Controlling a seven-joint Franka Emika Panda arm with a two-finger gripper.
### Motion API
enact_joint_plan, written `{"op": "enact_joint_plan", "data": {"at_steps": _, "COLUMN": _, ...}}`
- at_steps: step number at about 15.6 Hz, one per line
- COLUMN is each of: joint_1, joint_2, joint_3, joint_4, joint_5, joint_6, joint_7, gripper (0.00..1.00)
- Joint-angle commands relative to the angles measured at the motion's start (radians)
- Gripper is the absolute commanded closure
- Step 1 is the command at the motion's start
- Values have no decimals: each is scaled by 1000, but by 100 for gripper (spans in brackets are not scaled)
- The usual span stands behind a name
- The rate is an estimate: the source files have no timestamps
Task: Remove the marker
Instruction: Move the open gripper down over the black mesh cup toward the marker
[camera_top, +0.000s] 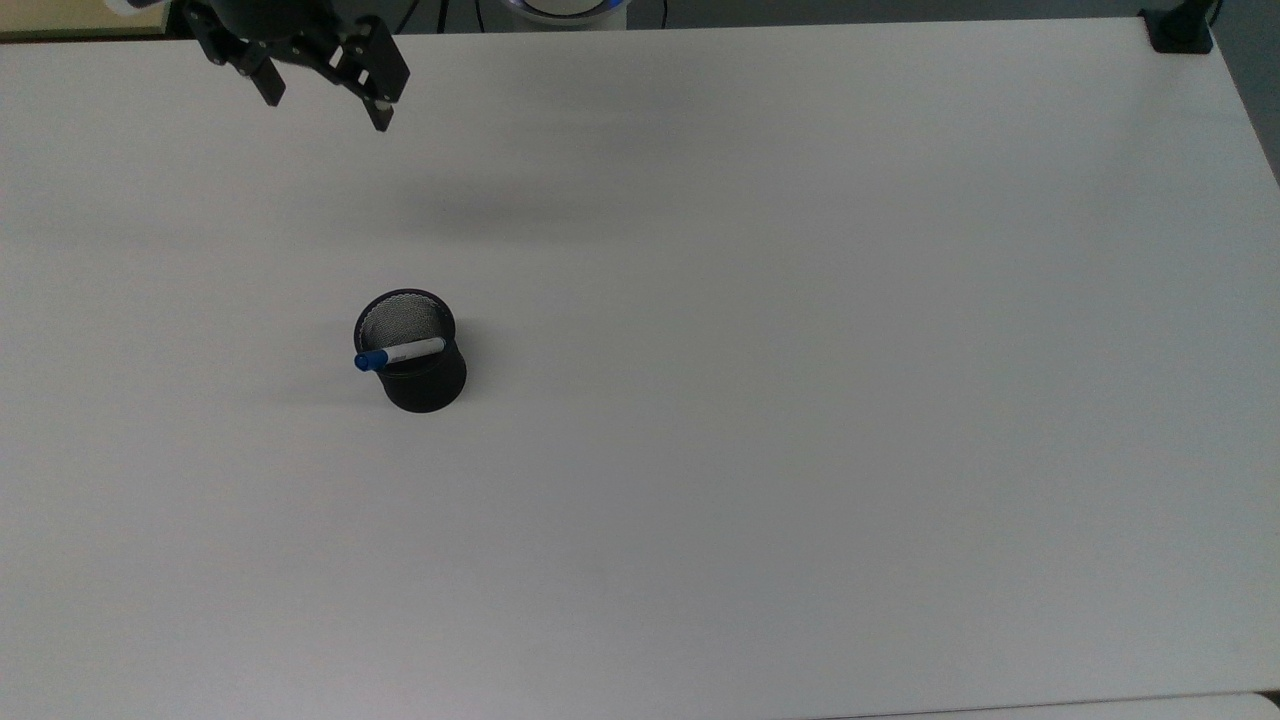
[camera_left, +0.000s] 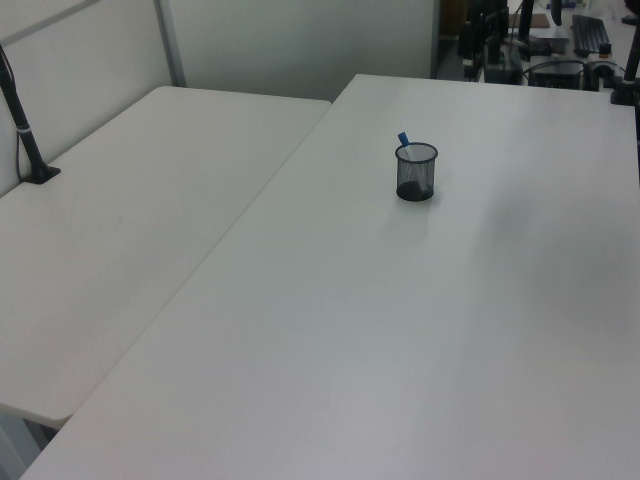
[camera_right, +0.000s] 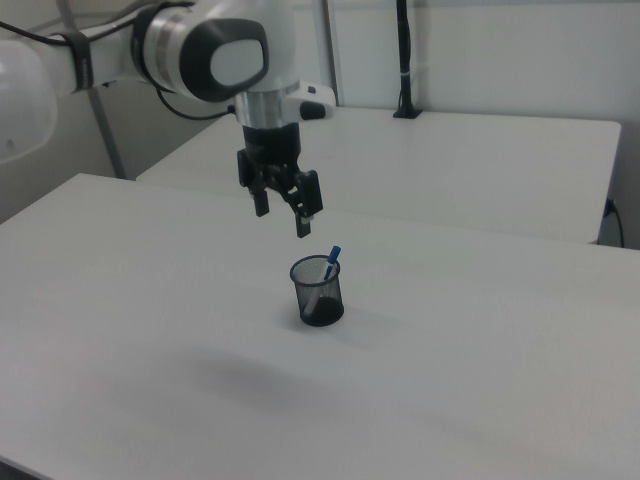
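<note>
- top view looks steeply down on the white table from above.
- left view stands farther off, looking along it.
- right view sits lower, nearer.
- all three share the mesh cup.

Landmark: mesh cup, upright on table.

Marker in cup, leaning, capped end over rim: toward top view's left, right view's right.

Gripper above table, well apart from cup; up and to cup's left in top view, above and left of cup in right view. Fingers spread, nothing between.

Second table left of cup in left view, behind cup in right view.
</note>
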Motion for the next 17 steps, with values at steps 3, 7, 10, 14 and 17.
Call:
{"op": "enact_joint_plan", "data": {"at_steps": 3, "joint_1": -8, "joint_2": 74, "joint_3": 1, "joint_4": -6, "joint_5": 55, "joint_6": 82, "joint_7": -19, "gripper": 0}}
{"op": "enact_joint_plan", "data": {"at_steps": 7, "joint_1": -3, "joint_2": 145, "joint_3": 4, "joint_4": -3, "joint_5": 60, "joint_6": 204, "joint_7": -45, "gripper": 0}}
{"op": "enact_joint_plan", "data": {"at_steps": 10, "joint_1": -5, "joint_2": 167, "joint_3": 4, "joint_4": -3, "joint_5": 65, "joint_6": 272, "joint_7": -33, "gripper": 4}}
{"op": "enact_joint_plan", "data": {"at_steps": 14, "joint_1": -2, "joint_2": 190, "joint_3": 4, "joint_4": -4, "joint_5": 78, "joint_6": 382, "joint_7": 9, "gripper": 10}}
{"op": "enact_joint_plan", "data": {"at_steps": 17, "joint_1": 3, "joint_2": 225, "joint_3": 10, "joint_4": -3, "joint_5": 74, "joint_6": 435, "joint_7": 59, "gripper": 10}}
